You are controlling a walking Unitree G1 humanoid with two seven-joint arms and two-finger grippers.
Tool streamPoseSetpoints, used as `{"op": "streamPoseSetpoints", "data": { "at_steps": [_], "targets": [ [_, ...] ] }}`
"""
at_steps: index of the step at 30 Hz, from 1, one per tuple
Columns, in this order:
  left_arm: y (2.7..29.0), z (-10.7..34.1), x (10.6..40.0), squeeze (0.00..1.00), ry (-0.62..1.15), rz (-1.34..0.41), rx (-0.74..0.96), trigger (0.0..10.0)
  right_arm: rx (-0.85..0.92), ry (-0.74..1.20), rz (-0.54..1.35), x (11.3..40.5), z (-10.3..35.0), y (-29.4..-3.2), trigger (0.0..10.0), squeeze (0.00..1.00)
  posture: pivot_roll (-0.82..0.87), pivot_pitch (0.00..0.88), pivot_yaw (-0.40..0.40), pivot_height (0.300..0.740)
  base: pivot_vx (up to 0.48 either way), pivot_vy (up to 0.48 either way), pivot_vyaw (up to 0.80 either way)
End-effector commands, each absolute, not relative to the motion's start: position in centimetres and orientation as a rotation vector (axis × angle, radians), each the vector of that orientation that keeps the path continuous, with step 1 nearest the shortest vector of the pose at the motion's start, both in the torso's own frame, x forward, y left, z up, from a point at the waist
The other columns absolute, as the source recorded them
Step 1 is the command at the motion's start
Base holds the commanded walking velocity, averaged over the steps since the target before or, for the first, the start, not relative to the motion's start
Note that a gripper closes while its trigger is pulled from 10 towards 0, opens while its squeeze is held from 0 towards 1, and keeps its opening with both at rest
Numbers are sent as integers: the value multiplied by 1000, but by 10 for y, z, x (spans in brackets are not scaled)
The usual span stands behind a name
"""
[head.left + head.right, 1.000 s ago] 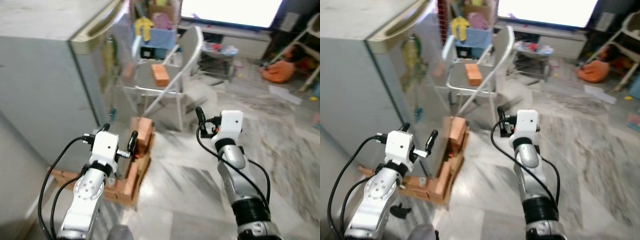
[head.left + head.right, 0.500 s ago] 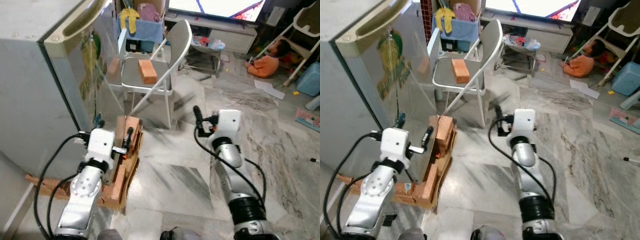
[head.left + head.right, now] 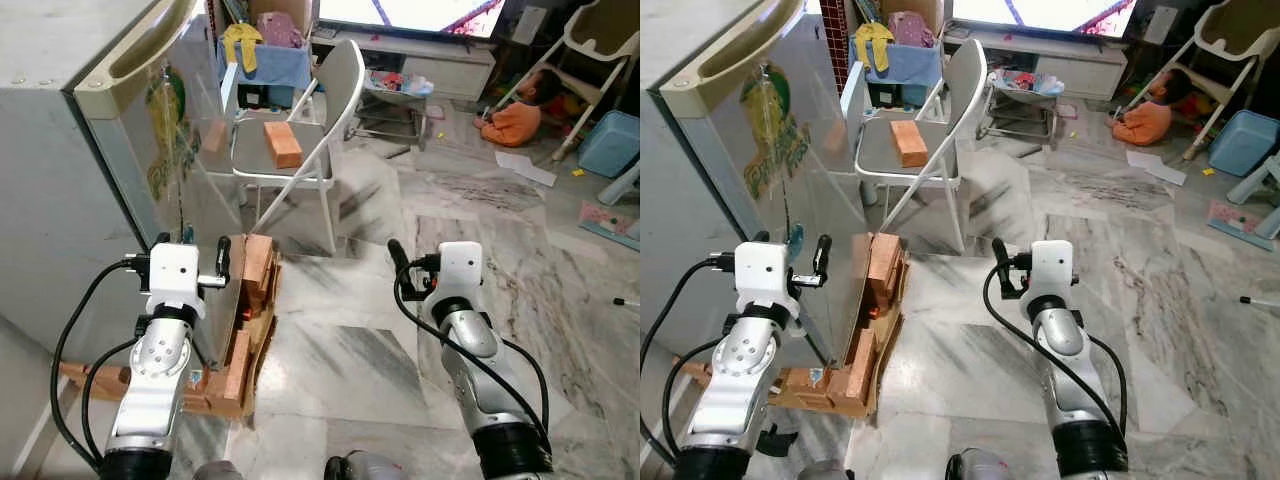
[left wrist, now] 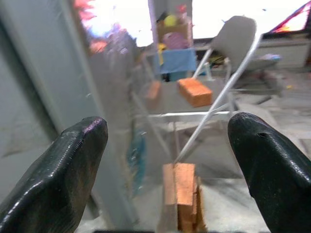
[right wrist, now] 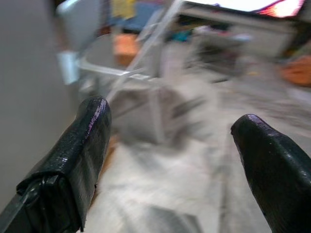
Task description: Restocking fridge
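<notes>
A tall grey fridge (image 3: 70, 170) with its door shut stands at my left, a green sticker (image 3: 770, 140) on its door. My left gripper (image 3: 190, 250) hovers open and empty beside the fridge's near corner. In the left wrist view its fingers (image 4: 73, 160) frame the fridge side and a grey folding chair (image 3: 285, 165) beyond. On the chair seat lies an orange block (image 3: 282, 144). My right gripper (image 3: 425, 262) is held open and empty over the marble floor, about level with the left one; the right wrist view is blurred around its fingers (image 5: 87, 141).
Bricks and wood pieces (image 3: 250, 300) are stacked on the floor against the fridge's base. A TV stand (image 3: 420, 65) and a blue box (image 3: 265, 60) stand behind the chair. A person in orange (image 3: 515, 115), a blue bin (image 3: 605, 140) and scattered papers are at the far right.
The whole picture has shifted with the camera's move: fridge and chair now sit further left. Both arms have moved and turned a little, fingers open and empty.
</notes>
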State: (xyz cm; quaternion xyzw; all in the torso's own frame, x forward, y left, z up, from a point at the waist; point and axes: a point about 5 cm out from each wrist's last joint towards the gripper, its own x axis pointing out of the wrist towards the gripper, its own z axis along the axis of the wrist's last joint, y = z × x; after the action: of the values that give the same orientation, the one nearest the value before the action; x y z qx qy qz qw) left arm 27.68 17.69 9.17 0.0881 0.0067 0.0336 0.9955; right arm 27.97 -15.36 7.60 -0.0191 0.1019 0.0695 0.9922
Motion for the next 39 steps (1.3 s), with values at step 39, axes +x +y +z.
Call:
{"op": "streamPoseSetpoints", "data": {
  "at_steps": [39],
  "targets": [
    [73,93,290,0,-70,-444,134,10000,-10,56,352,234,131,-155,10000,0,-4,27,-89,740,0,0,0]
  ]
}}
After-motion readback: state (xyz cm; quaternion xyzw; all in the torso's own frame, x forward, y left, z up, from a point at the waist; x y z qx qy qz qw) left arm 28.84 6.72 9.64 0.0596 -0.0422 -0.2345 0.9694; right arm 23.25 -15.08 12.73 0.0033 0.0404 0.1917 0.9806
